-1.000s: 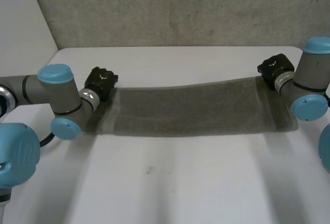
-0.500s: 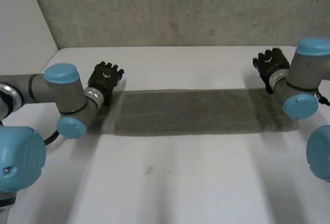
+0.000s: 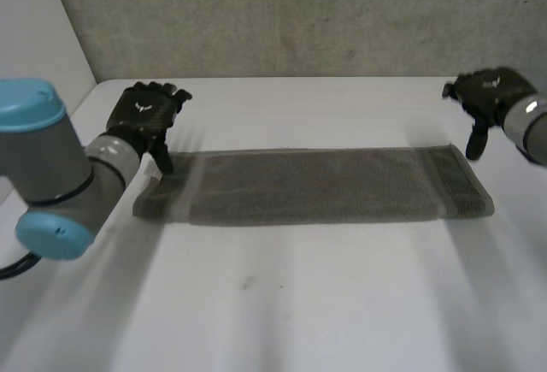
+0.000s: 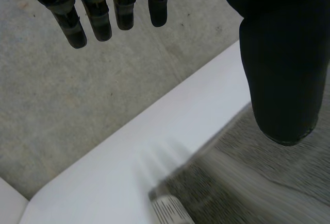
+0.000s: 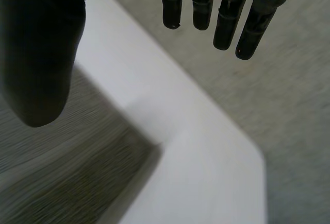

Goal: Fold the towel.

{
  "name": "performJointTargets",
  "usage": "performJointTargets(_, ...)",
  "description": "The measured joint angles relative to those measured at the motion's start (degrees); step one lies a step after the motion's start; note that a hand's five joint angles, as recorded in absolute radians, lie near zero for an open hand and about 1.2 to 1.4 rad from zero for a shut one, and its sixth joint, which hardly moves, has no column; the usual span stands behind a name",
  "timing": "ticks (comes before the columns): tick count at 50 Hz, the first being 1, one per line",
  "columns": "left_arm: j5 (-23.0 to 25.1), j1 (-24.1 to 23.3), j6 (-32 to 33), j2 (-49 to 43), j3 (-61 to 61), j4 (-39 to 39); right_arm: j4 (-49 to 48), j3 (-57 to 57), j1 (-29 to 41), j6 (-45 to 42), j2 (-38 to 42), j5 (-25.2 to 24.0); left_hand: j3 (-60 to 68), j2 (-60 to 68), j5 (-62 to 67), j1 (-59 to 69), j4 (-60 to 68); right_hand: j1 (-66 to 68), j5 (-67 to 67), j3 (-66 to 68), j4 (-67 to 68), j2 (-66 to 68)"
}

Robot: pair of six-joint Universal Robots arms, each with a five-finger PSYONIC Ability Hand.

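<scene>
Left hand [image 3: 144, 114] hangs open over the towel's left end, fingers straight and spread, thumb pointing down near the far left corner, holding nothing. In its wrist view the thumb [image 4: 281, 59] hovers just above the cloth and the fingers [image 4: 93, 15] show against the grey concrete beyond the table's edge. Right hand [image 3: 487, 96] is equally slack: fingers straight, thumb pointing down, empty, and hanging near the far right corner without touching it.

The towel [image 3: 316, 186] lies flat on the white table [image 3: 299, 304] as one long, narrow grey strip stretched from side to side between the two hands. It looks doubled lengthwise, though the layers are hard to tell apart.

Judging from this, a lengthwise fold is done and the strip still needs shortening end to end. The main risk is a shallow grasp. If a hand comes down and catches only the top layer, the strip will peel open when lifted. If the two hands take hold at unequal points, the ends will land askew. Dragging an end instead of lifting it would bunch the cloth into wrinkles.

Count: one towel, one table, two hands, two arms.
</scene>
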Motion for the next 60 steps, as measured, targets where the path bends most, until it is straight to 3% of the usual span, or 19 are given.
performJointTargets(10, 0.0, 0.4, 0.1, 7.0, -13.2, 5.6, -5.0, 17.0, -4.2, -0.4, -2.1, -6.1, 0.0, -0.1, 0.0, 0.0, -0.1, 1.3, 1.0, 0.6, 0.5, 0.4)
performJointTargets(21, 0.0, 0.9, 0.1, 7.6, -16.9, 9.8, -15.3, 20.4, -6.8, -2.2, 4.7, -6.5, 0.0, -0.1, 0.0, 0.0, -0.1, 16.9, 17.1, 15.9, 15.4, 15.2)
performJointTargets(26, 0.0, 0.8, 0.1, 7.4, -17.3, 10.4, -16.4, 19.8, -7.6, -4.6, 6.7, -6.3, 0.0, -0.1, 0.0, 0.0, -0.1, 34.6, 34.7, 33.5, 33.0, 33.2)
performJointTargets(29, 0.0, 0.7, 0.2, 7.3, -17.7, 11.1, -16.5, 19.1, -7.8, -5.9, 7.7, -6.1, 0.0, -0.1, 0.0, 0.0, -0.1, 55.4, 55.0, 54.4, 53.3, 54.6)
performJointTargets(31, 0.0, 0.6, 0.2, 7.3, -18.0, 11.5, -16.5, 18.7, -7.9, -6.3, 8.1, -5.9, 0.0, -0.1, 0.0, 0.0, -0.1, 61.1, 62.0, 60.9, 60.4, 60.2)
performJointTargets(42, 0.0, 0.1, 0.2, 7.6, -18.7, 12.5, -16.8, 16.3, -12.9, -7.7, 5.7, -1.4, 0.0, -0.1, 0.0, 0.0, -0.1, 61.6, 62.8, 62.3, 62.1, 60.4)
performJointTargets(51, -0.3, 0.5, 0.2, 7.6, -18.6, 12.4, -14.6, 9.7, -17.7, -16.4, 4.1, 1.7, 0.0, -0.1, 0.0, 0.0, -0.2, 61.9, 63.0, 62.3, 62.1, 60.4)
performJointTargets(55, -0.3, 0.6, 0.2, 7.7, -18.6, 12.4, -13.0, 5.9, -14.6, -17.3, 3.3, 3.0, -0.3, -0.2, 0.0, -0.3, -0.2, 62.0, 63.1, 62.3, 62.1, 60.4)
performJointTargets(60, -0.4, 0.7, 0.2, 7.9, -18.5, 12.4, -11.9, 0.6, -3.1, -15.2, 2.9, 4.0, -0.3, -0.4, 0.0, -0.3, -0.4, 62.1, 63.1, 62.3, 62.1, 60.4)
